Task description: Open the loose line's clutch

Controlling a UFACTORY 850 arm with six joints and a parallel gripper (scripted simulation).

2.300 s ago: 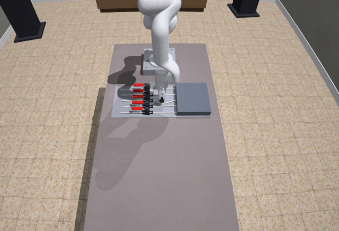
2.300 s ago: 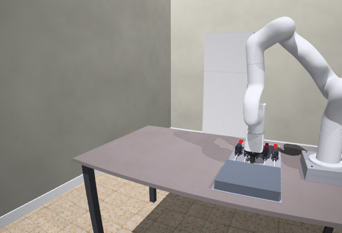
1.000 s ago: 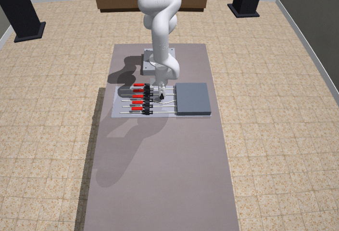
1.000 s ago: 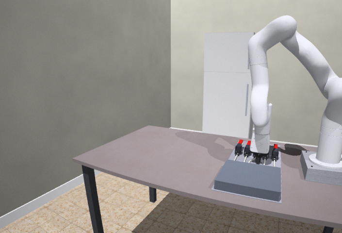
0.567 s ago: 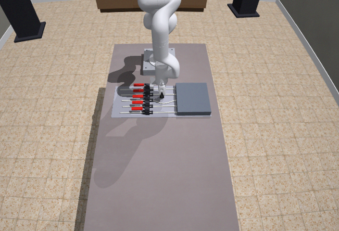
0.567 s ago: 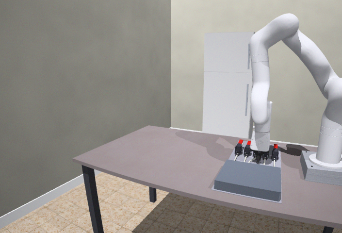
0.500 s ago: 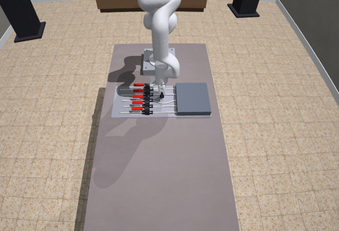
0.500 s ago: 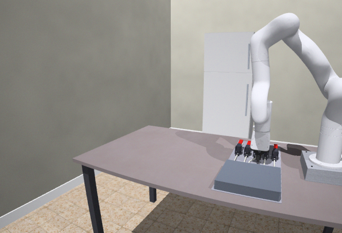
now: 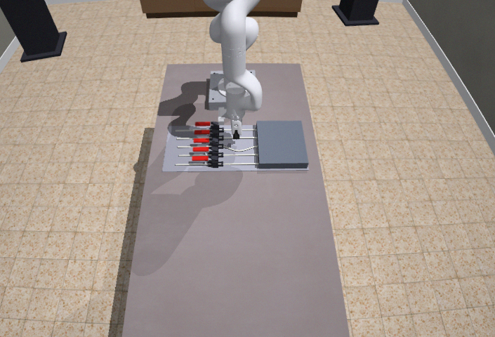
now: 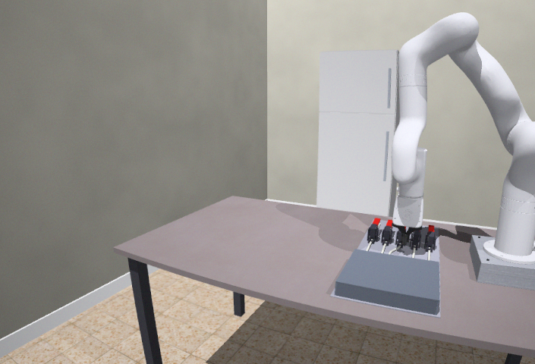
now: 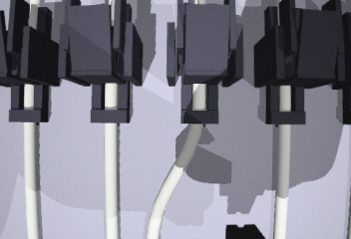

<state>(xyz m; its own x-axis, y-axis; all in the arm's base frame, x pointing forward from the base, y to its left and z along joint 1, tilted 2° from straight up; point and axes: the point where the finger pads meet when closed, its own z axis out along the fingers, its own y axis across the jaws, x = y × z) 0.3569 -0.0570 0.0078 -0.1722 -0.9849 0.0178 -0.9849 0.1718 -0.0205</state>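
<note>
Slack shows in one line only: in the top view the third line (image 9: 237,149), the middle of five, sags in a curve between its clutch (image 9: 215,147) and the console (image 9: 281,143), while the other four run straight. I can't judge by looks whether it is the loose one, so which lever to open isn't known yet. The end effector (image 9: 236,135) is clenched with nothing between its fingers and stands low over the second line (image 9: 241,137), between the clutch row and the console. From it, in the top view, the bent line lies just beside at about 6 o'clock, its clutch near at about 8 o'clock, and the red lever beyond the clutch at about 9 o'clock. The lever's long axis runs from 9 to 3 o'clock, parallel to the lines, and it lies flat, not yet opened. In the wrist view the curved line (image 11: 175,174) leaves the middle clutch and swings toward 7 o'clock. There is only one arm, so it must cross the clutch row to reach the lever. All parts sit on a pale plate (image 9: 168,164) on the mauve counter (image 9: 236,258), near the arm's base (image 9: 212,104). The room has a tiled floor (image 9: 57,159), grey walls and a white fridge (image 10: 354,128) behind the counter.
</note>
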